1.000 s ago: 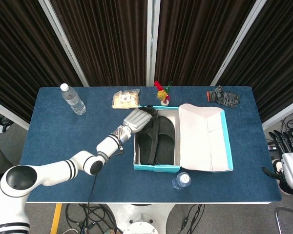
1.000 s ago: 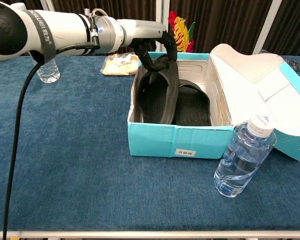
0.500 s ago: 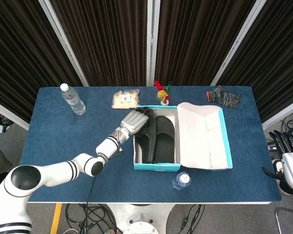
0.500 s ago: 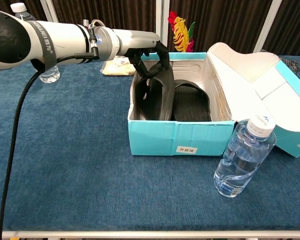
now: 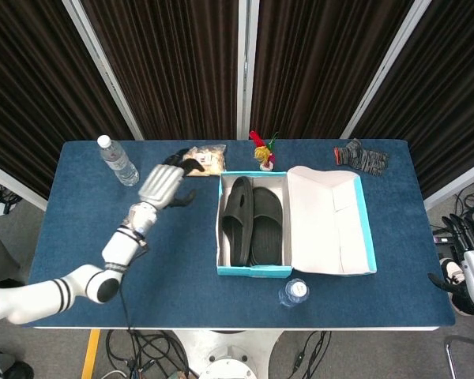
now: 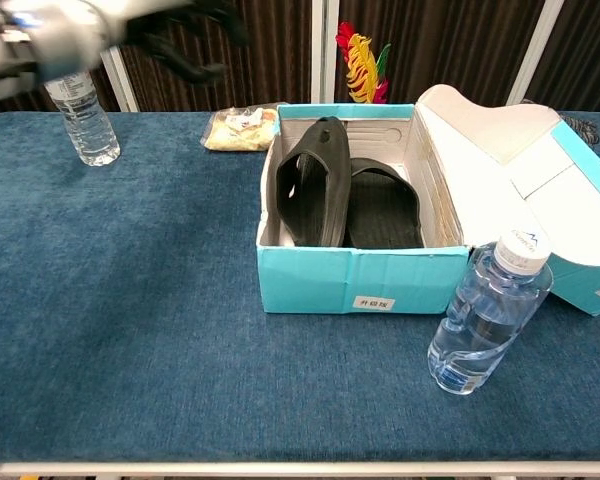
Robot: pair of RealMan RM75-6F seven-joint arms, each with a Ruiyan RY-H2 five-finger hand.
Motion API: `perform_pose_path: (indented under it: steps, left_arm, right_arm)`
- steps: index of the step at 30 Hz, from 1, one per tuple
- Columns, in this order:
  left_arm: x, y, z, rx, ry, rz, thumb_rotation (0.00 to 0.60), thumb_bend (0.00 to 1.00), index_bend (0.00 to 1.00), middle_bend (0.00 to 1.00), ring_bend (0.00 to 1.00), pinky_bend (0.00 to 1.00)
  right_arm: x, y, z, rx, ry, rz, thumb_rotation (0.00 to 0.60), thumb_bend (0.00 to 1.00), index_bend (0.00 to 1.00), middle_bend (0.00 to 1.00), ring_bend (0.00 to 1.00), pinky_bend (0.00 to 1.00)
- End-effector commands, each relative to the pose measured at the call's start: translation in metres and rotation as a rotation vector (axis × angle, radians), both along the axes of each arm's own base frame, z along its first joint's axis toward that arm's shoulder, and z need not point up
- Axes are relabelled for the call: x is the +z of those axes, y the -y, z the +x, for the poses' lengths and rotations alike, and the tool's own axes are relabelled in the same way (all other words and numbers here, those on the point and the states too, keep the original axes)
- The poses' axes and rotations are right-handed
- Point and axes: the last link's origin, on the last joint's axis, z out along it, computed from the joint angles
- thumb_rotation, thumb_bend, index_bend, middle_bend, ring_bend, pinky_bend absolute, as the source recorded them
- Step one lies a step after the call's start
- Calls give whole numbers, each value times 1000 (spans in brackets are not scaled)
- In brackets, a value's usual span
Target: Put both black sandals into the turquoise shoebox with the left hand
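Two black sandals inside the turquoise box (image 5: pixel 253 271), side by side. Left sandal (image 5: pixel 238 219) tipped up on its edge, leaning against the box's left wall; right sandal (image 5: pixel 267 223) lying flat on the box floor, touching its neighbour. Box lid (image 5: pixel 328 223) folded open to the right, pale inside facing up.

Left hand (image 5: pixel 163 183) raised over the blue table (image 5: pixel 79 237), well apart from the box and to its left, near the snack bag (image 5: pixel 205 160). Fingers (image 5: pixel 183 167) dark, spread apart, holding nothing. Blurred in the chest view, at the top left corner (image 6: pixel 130 25), above the far water bottle (image 6: pixel 84 122).

Right hand (image 5: pixel 468 268) off the table's right edge, low in the head view, dark fingers pointing up and apart, nothing in them.

Also on the table: a second water bottle (image 6: pixel 485 315) standing just in front of the box's right front corner, a red and yellow toy (image 5: pixel 261 149) just behind the box, a dark glove (image 5: pixel 360 156) near the far right corner.
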Motion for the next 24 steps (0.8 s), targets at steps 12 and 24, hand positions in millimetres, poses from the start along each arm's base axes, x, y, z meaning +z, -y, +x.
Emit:
perform_pose_path:
  steps: [12,24]
  left_arm:
    - [104,135,-174,247,-180,321,600,248,277,196,2,143]
    - [113,207,-193,359,-251,306,600,237,277,196,2,136]
  right_arm:
    - [-12,0,-20,-51,56,24,600,75,20,41,0,35]
    - [-21,-13,-9,31,2,-7,600,74,20,49,0,36]
